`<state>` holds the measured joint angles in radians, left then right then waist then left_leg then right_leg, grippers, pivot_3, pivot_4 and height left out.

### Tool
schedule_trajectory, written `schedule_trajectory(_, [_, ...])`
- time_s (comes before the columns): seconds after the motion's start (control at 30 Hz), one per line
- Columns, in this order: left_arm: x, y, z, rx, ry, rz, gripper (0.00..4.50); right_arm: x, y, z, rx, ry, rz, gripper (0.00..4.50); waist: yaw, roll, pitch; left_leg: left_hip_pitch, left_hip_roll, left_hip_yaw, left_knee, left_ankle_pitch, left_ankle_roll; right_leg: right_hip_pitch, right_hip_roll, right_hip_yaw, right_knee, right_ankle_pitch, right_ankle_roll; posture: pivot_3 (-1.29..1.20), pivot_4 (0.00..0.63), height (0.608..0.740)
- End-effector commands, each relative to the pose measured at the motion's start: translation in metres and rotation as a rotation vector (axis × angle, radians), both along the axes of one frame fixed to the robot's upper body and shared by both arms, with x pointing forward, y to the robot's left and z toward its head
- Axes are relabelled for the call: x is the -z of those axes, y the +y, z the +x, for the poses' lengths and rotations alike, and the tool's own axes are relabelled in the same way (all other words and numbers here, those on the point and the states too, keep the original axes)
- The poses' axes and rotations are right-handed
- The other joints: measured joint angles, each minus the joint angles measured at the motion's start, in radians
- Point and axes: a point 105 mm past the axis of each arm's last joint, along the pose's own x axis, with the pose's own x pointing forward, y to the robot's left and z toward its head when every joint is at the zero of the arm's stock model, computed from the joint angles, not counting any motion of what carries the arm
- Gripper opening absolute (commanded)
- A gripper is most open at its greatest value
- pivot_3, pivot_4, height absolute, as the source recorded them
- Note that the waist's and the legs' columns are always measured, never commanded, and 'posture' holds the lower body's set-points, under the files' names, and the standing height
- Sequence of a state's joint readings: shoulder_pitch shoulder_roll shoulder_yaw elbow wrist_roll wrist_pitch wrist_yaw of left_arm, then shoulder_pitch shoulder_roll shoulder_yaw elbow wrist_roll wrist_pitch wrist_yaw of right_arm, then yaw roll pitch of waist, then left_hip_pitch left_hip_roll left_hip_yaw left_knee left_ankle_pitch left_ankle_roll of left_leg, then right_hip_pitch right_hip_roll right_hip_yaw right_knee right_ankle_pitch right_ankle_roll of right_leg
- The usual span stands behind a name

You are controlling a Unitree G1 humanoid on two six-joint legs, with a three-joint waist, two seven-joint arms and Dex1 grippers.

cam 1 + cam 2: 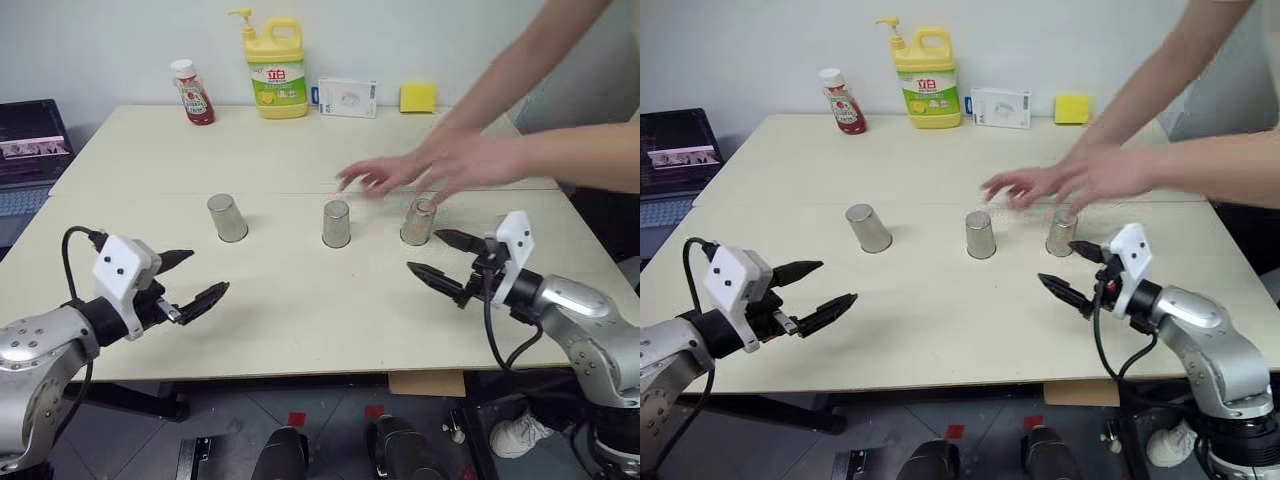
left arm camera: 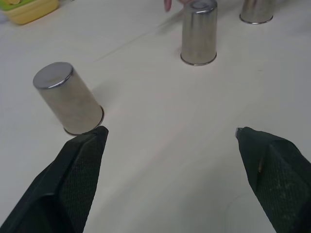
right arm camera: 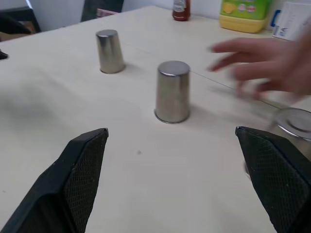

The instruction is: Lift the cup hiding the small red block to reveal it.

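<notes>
Three identical steel cups stand upside down in a row on the table: the left cup (image 1: pixel 228 218), the middle cup (image 1: pixel 337 224) and the right cup (image 1: pixel 419 221). The small red block is hidden, and I cannot tell which cup covers it. A person's hands (image 1: pixel 440 165) hover over the right cup, fingers reaching toward the middle one. My left gripper (image 1: pixel 208 272) is open and empty, in front of the left cup and apart from it. On the other side, my right gripper (image 1: pixel 424 252) is open and empty just in front of the right cup.
Along the table's far edge stand a ketchup bottle (image 1: pixel 192 92), a yellow detergent bottle (image 1: pixel 276 68), a white box (image 1: pixel 347 97) and a yellow sponge (image 1: pixel 418 97). A laptop (image 1: pixel 30 150) sits off the table's left side. The person's arms reach in from the right.
</notes>
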<state>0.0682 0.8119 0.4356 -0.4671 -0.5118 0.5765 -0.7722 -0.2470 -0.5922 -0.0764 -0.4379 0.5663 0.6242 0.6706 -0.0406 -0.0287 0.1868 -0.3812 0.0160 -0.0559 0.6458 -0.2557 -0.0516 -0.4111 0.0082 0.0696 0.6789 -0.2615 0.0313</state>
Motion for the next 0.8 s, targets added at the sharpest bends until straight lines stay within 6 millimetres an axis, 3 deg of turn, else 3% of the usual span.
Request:
schedule_trajectory(0.03, [-0.01,-0.012,0.002,0.034,-0.034,0.0,4.5,-0.014,0.011,-0.004,-0.032,-0.044,0.015,4.45,0.0,0.0,0.0,0.0,0.0,0.0,0.0,0.0,0.0,0.0,0.0,0.0,0.0,0.0,0.0,0.0,0.15,0.74])
schedule_trajectory(0.33, [0.007,-0.058,0.038,0.116,0.023,-0.025,4.5,-0.017,0.023,-0.013,-0.075,-0.022,-0.055,4.45,0.01,0.0,0.0,-0.001,-0.001,-0.001,0.0,0.0,0.0,0.0,0.0,-0.001,0.0,0.0,0.0,0.0,0.15,0.74])
schedule_trajectory(0.6, [0.017,-0.098,0.098,0.149,0.03,-0.032,4.5,-0.012,0.01,-0.021,-0.042,0.005,-0.106,4.45,0.01,-0.001,0.0,-0.001,-0.002,-0.001,0.001,0.0,0.0,0.001,0.0,-0.001,0.0,0.0,0.001,0.0,0.15,0.74])
schedule_trajectory(0.8, [0.022,-0.112,0.139,0.104,0.027,-0.04,4.5,-0.007,0.0,-0.028,0.003,0.016,-0.117,4.45,0.006,-0.001,0.0,-0.002,-0.003,-0.001,0.001,0.0,0.0,0.001,0.0,-0.001,-0.001,0.001,0.001,0.0,0.15,0.74])
